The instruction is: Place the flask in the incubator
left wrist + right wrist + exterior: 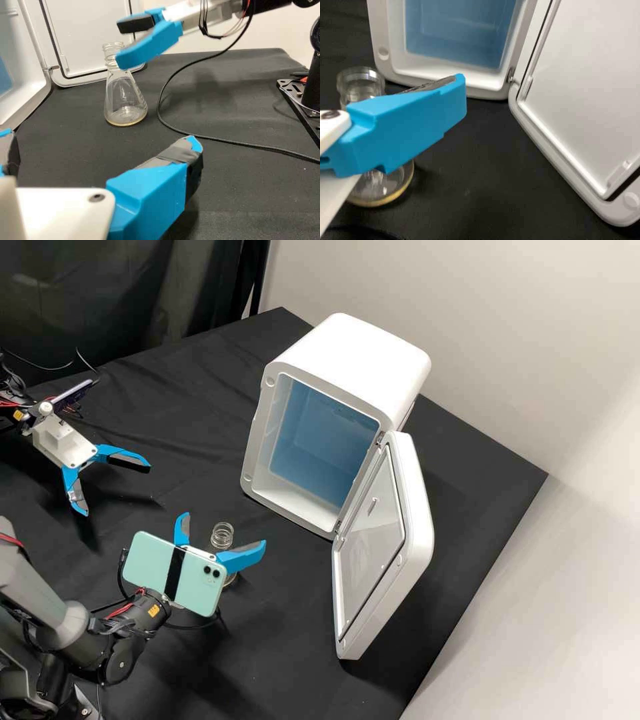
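Note:
A clear glass conical flask (223,534) stands upright on the black bench in front of the white incubator (353,360), whose blue inside (455,30) is exposed. Its door (403,540) hangs wide open to the right. My right gripper (224,529) is open, one blue finger on each side of the flask's neck. In the right wrist view one finger (410,120) lies across the flask (357,85). In the left wrist view the flask (125,97) shows beneath the right gripper (121,44). My left gripper (115,489) hangs open to the flask's left, well apart from it.
A mint-green phone (175,572) is mounted on the right arm's wrist. A black cable (225,142) trails over the bench in front of the flask. The bench edge (493,560) runs just right of the open door. A white wall stands behind the incubator.

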Available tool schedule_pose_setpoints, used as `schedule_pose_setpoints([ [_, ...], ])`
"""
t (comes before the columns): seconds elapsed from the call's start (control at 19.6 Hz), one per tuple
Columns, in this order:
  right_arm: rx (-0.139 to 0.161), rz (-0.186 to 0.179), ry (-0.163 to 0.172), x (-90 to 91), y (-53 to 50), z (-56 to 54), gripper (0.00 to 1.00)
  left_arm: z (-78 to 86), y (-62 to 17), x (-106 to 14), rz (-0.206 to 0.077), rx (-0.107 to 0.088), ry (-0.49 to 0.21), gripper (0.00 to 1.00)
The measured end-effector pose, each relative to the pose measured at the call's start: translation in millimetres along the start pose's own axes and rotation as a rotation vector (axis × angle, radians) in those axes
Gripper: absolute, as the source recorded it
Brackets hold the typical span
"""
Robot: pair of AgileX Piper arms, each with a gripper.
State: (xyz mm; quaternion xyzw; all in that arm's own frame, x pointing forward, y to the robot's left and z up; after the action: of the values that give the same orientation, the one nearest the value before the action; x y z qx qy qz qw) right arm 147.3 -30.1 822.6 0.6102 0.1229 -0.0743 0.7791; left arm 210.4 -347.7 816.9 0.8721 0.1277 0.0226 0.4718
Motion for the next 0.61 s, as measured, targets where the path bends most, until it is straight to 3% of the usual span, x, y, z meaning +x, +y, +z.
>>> schedule_pose_setpoints([
  [0.15, -0.03, -0.069, -0.01, -2.3, -9.2, 11.2, 1.0, 0.2, 0.8, -0.2, 0.004, 0.001, 0.0, 1.0],
  [0.31, -0.035, -0.137, -0.001, -4.1, -20.4, 21.5, 1.0, 0.8, 3.8, -1.2, 0.018, 0.006, -0.002, 1.0],
  [0.61, -0.051, -0.179, 0.029, 0.2, -29.0, 24.4, 1.0, 1.0, 4.5, -1.4, 0.021, 0.008, -0.002, 1.0],
])
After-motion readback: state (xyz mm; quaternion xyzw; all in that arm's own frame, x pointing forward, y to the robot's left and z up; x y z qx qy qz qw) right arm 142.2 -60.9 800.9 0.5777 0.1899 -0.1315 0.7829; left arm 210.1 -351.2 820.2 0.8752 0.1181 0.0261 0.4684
